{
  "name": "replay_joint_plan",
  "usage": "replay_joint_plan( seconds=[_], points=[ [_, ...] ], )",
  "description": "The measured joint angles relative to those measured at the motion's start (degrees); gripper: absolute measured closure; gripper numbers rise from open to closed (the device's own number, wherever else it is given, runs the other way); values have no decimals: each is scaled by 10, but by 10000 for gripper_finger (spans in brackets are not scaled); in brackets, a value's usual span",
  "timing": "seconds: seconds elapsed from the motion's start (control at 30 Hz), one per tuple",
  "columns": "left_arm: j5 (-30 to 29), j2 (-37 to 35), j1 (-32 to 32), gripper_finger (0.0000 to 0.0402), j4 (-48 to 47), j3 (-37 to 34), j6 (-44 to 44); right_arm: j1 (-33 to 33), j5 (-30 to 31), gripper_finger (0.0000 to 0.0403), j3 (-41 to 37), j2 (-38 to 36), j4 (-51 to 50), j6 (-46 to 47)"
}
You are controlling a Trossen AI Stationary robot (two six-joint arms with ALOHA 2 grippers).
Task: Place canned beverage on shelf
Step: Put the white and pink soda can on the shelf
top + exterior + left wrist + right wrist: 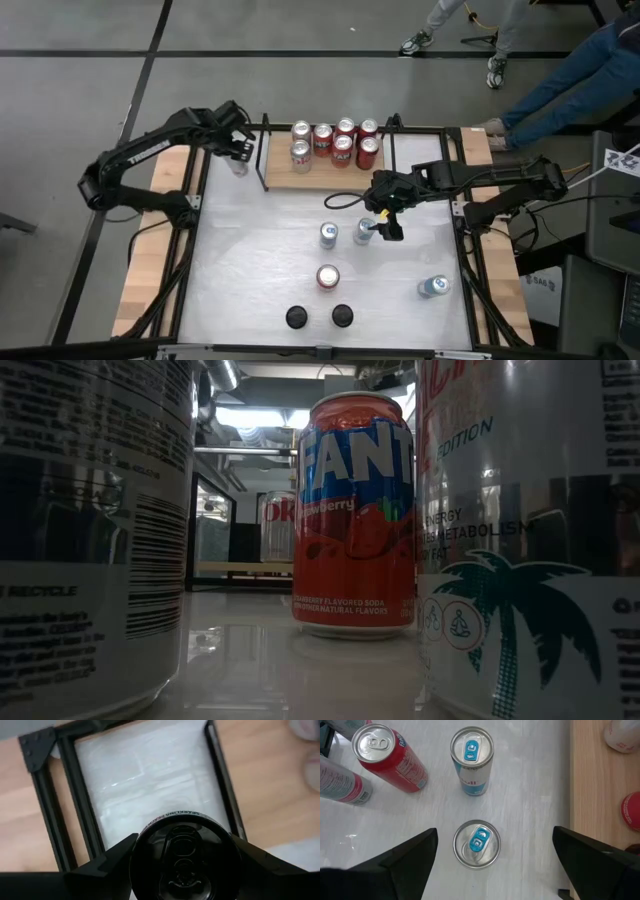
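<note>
my left gripper [182, 857] squeezes a round shiny can [184, 855] by the wood shelf's [300, 176] left end; my right gripper [495, 852] hangs wide open over a slim silver can [476, 844]

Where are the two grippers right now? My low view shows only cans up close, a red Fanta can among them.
Observer: The left gripper is just off the left end of the shelf, closed on a dark-topped can.
Operator: And the right one?
Observer: The right gripper is open mid-table, its fingers either side of a slim silver can with a blue tab, not touching it.
Operator: Is anything on the shelf yet?
Observer: Yes, a cluster of red and silver cans stands across its middle and right; the left end of the board is bare.
</note>
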Motion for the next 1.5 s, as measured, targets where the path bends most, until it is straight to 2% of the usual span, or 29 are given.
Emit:
replay_joint_plan(
  seconds=[0.2,0.33,0.47,0.6,0.83,1.07,1.17,1.27,1.5],
  points=[
    [80,-51,1,165,-7,0,89,0,0,20,0,0,0,0],
    [139,-76,-8,165,-49,0,139,0,0,20,0,0,2,0],
    [182,-88,-40,165,-101,0,160,0,0,20,0,0,2,0],
    [219,-88,-102,165,-113,0,154,0,0,20,0,0,2,0],
    [229,-83,-239,165,-74,0,93,0,0,20,0,0,3,0],
    [230,-82,-337,164,51,0,30,0,0,20,0,0,8,0],
    [230,-71,-357,164,98,5,21,0,0,20,0,0,17,0],
    [230,-46,-362,164,86,35,25,0,0,20,0,0,18,0],
    [225,50,-344,164,15,180,131,0,0,20,0,0,18,0]
  ],
)
